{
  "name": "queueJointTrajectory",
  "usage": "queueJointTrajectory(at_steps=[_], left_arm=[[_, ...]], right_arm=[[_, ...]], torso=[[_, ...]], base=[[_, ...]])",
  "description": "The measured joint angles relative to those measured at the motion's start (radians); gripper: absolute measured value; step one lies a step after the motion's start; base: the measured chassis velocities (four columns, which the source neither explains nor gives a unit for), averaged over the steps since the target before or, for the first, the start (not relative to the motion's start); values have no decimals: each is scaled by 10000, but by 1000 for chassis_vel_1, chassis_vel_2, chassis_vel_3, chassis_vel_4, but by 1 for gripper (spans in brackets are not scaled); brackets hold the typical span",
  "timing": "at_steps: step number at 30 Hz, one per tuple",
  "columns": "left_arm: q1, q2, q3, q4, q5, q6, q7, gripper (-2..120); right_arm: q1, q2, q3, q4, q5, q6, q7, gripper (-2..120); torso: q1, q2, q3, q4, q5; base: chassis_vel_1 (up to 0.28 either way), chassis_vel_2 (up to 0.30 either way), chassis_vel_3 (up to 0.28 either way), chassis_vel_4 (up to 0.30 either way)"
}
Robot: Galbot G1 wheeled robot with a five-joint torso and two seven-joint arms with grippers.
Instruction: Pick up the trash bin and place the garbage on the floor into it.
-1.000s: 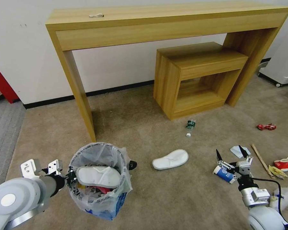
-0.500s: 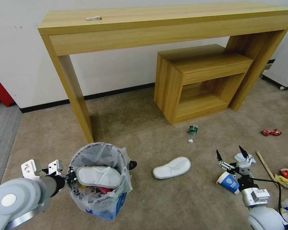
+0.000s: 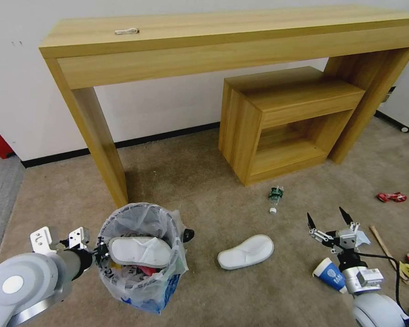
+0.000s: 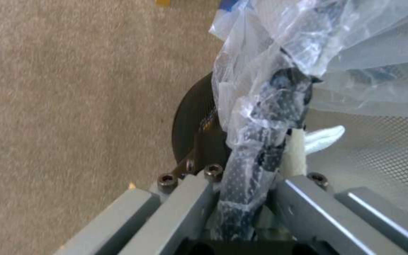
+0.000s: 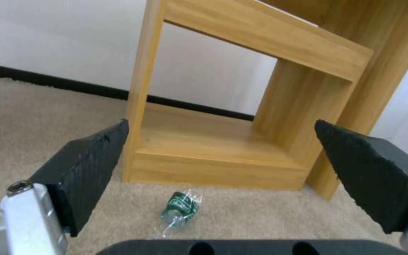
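left hand [image 3: 97, 251] pinching crinkly-lined wire trash bin [image 3: 141, 254] rim | right hand [image 3: 327, 218] spread, pads ribbed

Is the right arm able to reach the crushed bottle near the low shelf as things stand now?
Probably yes. The right gripper is open and faces the crushed bottle, with bare carpet between them and nothing in the way, though the arm must extend forward.

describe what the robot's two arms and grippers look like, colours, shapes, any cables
Both arms are light grey with rounded joint housings. The left gripper has a silver metal body with white bolted brackets and visible screw heads. The right gripper has silver metal linkages carrying two black, wedge-shaped fingers with a rough textured surface, tapering to points. A black cable loops along the right wrist.
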Motion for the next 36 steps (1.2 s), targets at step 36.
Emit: queueJointTrajectory(at_steps=[36], left_arm=[[109,-159,187,-116,187,12,-185,0]], right_arm=[[332,-343,-247,-250,-1238,453,-441,100]], torso=[[-1,0,-1,-1,1]], base=[[-31,30,27,-34]])
